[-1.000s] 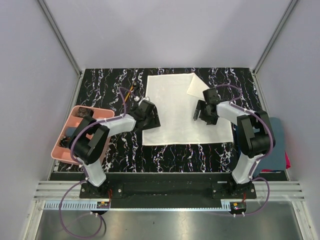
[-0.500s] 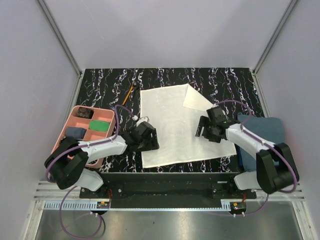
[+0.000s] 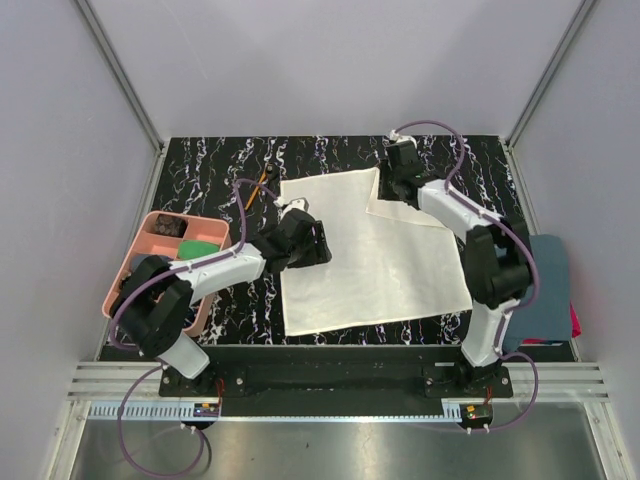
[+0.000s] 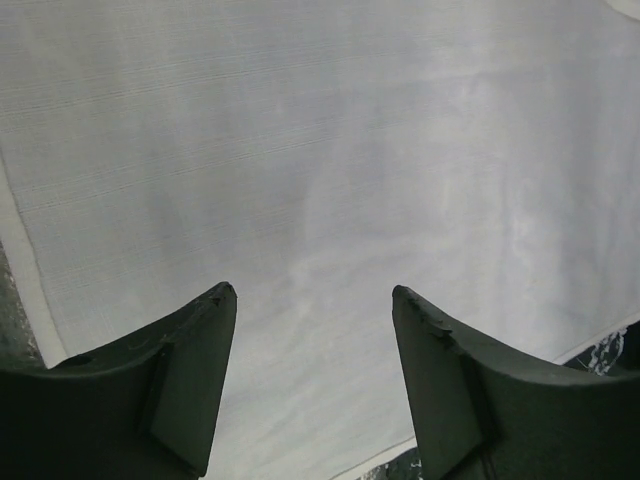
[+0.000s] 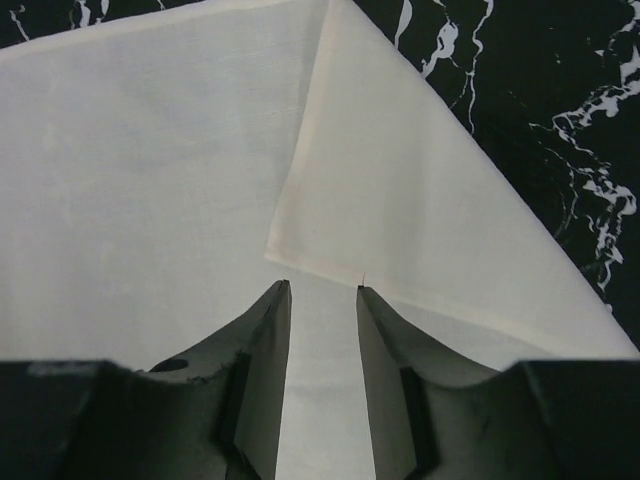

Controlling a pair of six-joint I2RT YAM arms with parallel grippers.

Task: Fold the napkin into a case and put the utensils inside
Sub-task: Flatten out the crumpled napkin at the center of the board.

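Left to right. My left tool [image 4: 310, 295] hangs over the left margin of the napkin [image 3: 370, 265], its fingers spread wide with nothing between them. The napkin lies flat on the bench [image 3: 330, 155], slightly skewed to its edges and not yet folded up. Its far right corner is turned over as a flap [image 5: 400, 190]. My right tool [image 5: 322, 290] stands at that flap, fingers narrowly parted and empty. The flap's tip lies directly ahead of the gap. I judge the right arm nearer, so that corner is its to take.

Pink tray [image 3: 150, 245], blue-grey towel [image 3: 550, 280]
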